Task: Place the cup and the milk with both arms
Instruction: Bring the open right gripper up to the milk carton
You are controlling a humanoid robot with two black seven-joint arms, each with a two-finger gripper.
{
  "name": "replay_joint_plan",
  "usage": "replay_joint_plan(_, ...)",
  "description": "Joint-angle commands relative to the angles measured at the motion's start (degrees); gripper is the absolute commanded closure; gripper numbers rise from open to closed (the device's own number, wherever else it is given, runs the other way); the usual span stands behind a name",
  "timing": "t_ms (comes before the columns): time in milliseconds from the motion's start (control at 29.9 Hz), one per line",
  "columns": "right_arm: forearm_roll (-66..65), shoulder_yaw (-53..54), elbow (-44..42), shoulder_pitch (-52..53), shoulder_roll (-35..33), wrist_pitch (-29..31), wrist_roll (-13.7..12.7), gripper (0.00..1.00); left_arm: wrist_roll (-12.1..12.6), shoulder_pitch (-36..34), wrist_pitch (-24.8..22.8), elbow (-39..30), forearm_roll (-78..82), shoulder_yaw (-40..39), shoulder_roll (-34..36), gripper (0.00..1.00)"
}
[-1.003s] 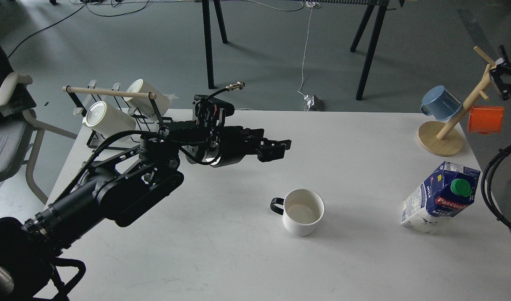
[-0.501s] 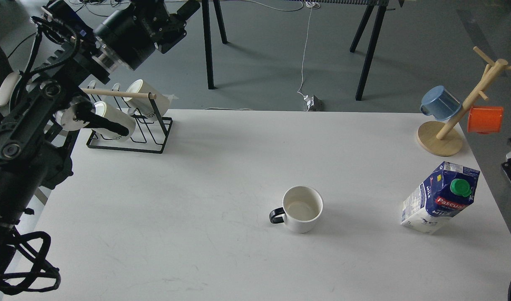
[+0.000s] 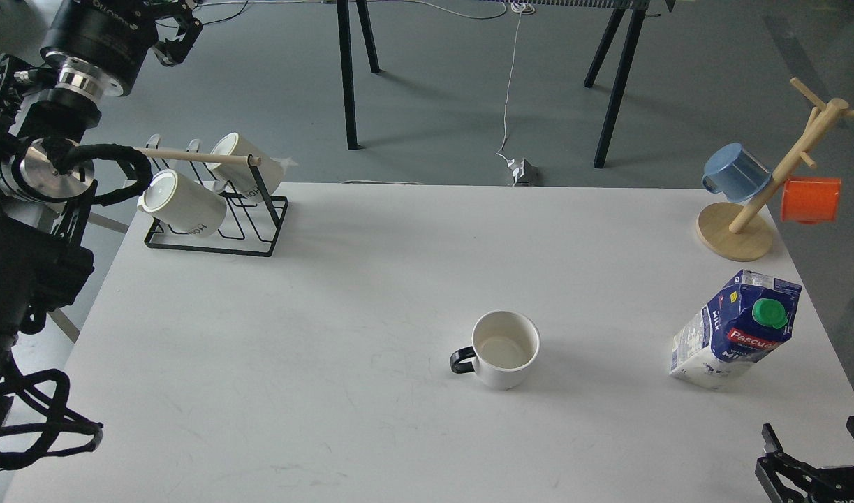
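White bench (image 3: 371,293) over grey floor. The white mug (image 3: 505,358) stands upright mid-bench toward the near edge; the milk carton (image 3: 737,330) stands by the right edge. I judge only the mug placed: right gripper coming down for the carton, touching neither. Left gripper (image 3: 174,36) raised beyond the far-left corner, aperture indiscernible. Right gripper (image 3: 814,467) at the near-right corner, fingers spread.

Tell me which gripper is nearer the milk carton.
Right. The right gripper sits open just below the milk carton; the left gripper is raised far off, beyond the table's far-left corner.
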Motion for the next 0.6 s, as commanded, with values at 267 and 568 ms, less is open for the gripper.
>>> replay_joint_plan(267, -4.83, -4.09, -0.45, 8.47, 7.40, 0.00, 0.29, 0.01, 0.67, 0.66, -0.10, 0.67, -0.54, 0.12, 0.03, 0.00)
replay_joint_plan(568, -4.83, -2.25, -1.33, 10.14, 8.01, 0.00, 0.99, 0.01, 0.67, 0.66, -0.01, 0.76, -0.63, 0.21, 0.03, 0.00)
